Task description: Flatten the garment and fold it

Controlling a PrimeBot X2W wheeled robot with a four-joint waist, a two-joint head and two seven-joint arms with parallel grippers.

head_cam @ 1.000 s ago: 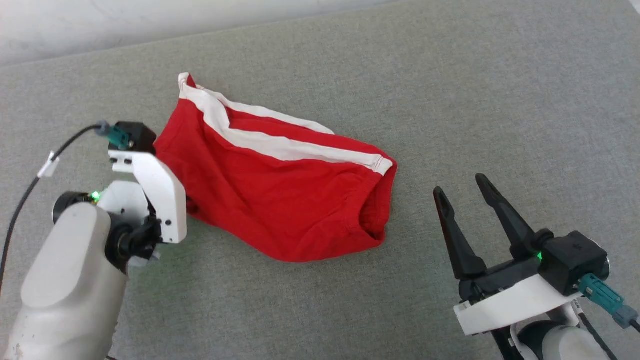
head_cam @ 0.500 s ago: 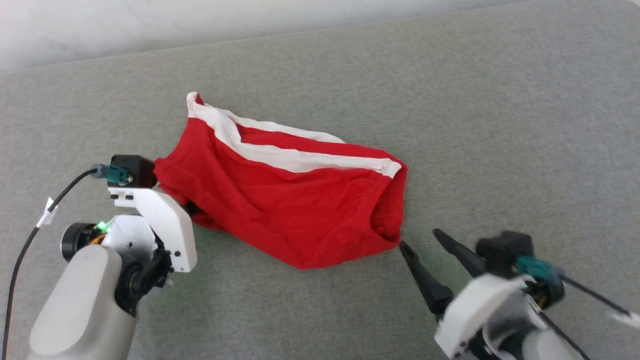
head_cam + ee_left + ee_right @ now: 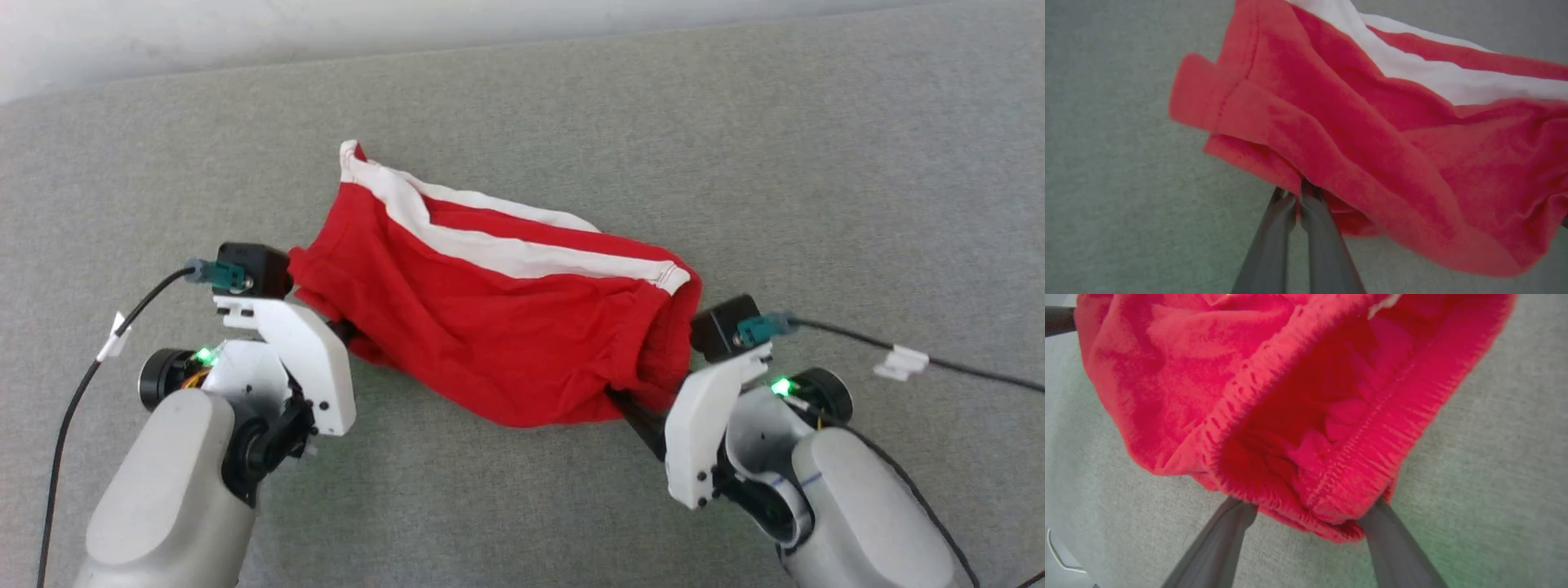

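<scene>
The red garment (image 3: 506, 327) with its white stripe (image 3: 522, 255) lies bunched on the grey cloth surface, between my two grippers. My left gripper (image 3: 346, 332) is at its left edge. In the left wrist view the left gripper (image 3: 1295, 195) is shut on a red hem fold of the garment (image 3: 1355, 134). My right gripper (image 3: 630, 404) is at the garment's right end. In the right wrist view the right gripper (image 3: 1310, 506) stands open, one finger on each side of the gathered red waistband (image 3: 1347, 473). The fingertips are hidden under fabric.
The grey cloth surface (image 3: 816, 163) stretches all around, with a pale wall (image 3: 245, 33) beyond its far edge. Cables (image 3: 898, 359) trail from both wrists. The left gripper's dark finger (image 3: 1057, 320) shows at the right wrist view's upper left.
My right gripper has turned over and swung in from the lower right to the garment's right end, still open. The head camera shifted. My left gripper has kept its hold.
</scene>
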